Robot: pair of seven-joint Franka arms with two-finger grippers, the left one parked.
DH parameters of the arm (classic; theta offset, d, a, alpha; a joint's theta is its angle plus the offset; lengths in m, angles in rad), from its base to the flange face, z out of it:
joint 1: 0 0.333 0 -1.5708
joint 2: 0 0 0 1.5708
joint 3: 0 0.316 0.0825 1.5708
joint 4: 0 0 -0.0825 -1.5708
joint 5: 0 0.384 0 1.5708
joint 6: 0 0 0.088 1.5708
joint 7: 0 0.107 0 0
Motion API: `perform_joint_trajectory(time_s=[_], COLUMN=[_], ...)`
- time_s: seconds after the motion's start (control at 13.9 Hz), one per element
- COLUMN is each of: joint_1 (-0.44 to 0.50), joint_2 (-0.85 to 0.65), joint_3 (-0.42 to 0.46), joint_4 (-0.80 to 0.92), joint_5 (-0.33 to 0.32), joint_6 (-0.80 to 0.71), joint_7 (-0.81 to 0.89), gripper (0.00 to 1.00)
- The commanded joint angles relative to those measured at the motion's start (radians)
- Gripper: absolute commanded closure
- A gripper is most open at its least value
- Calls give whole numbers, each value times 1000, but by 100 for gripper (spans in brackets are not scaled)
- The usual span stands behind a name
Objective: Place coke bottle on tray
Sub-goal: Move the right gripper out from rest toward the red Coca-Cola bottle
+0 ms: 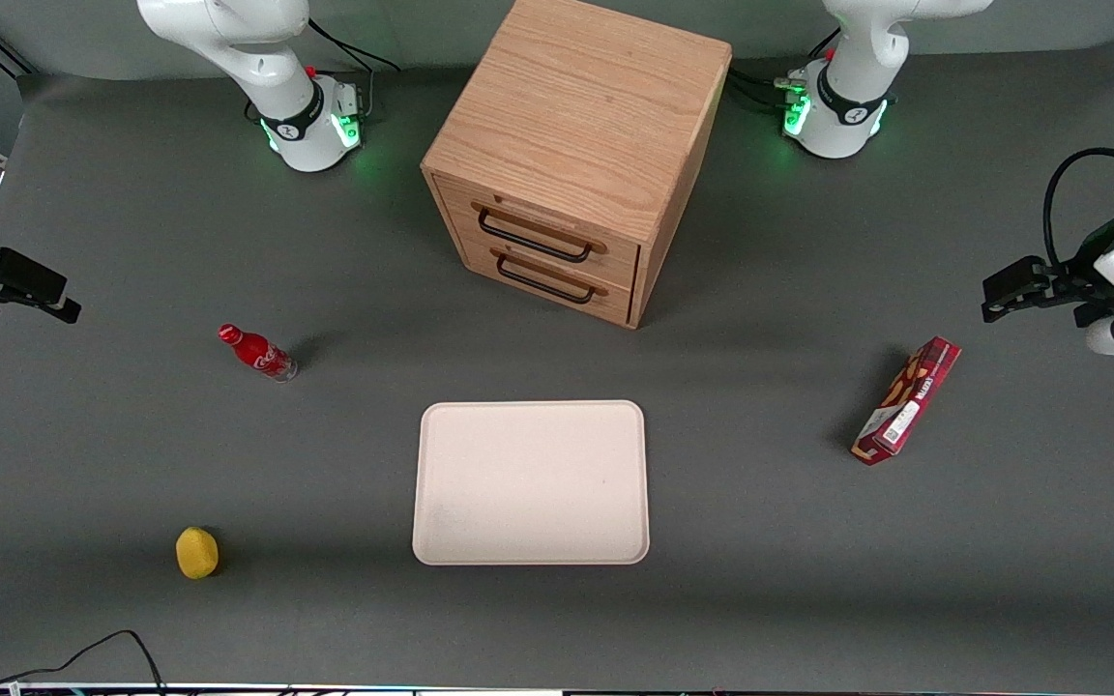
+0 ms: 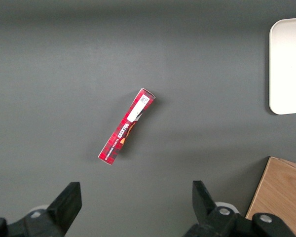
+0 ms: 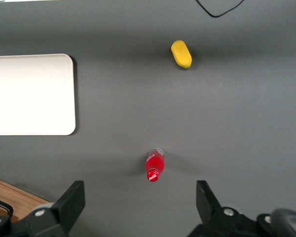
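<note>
- So, the gripper (image 3: 140,200) hangs high over the counter (image 1: 760,580), fingers (image 3: 71,197) spread wide and empty (approach not begun).
- Coke bottle (image 1: 259,353) stands at ten o'clock from the bare tray (image 1: 530,483), well apart.

Front overview; both wrist views straight down, sharing tray (image 1: 530,481).

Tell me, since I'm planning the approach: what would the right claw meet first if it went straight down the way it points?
Probably bare table. The open claw hangs above it, with the bottle standing just off its line; depth is unclear.
</note>
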Motion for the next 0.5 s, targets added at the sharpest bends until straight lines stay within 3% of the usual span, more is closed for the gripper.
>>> perform_joint_trajectory(time_s=[0.0,0.43], joint_1=[7,15], joint_2=[7,27], joint_3=[5,14], joint_4=[10,13], joint_5=[19,-10], joint_6=[0,1], joint_7=[-17,9], gripper=[0,0])
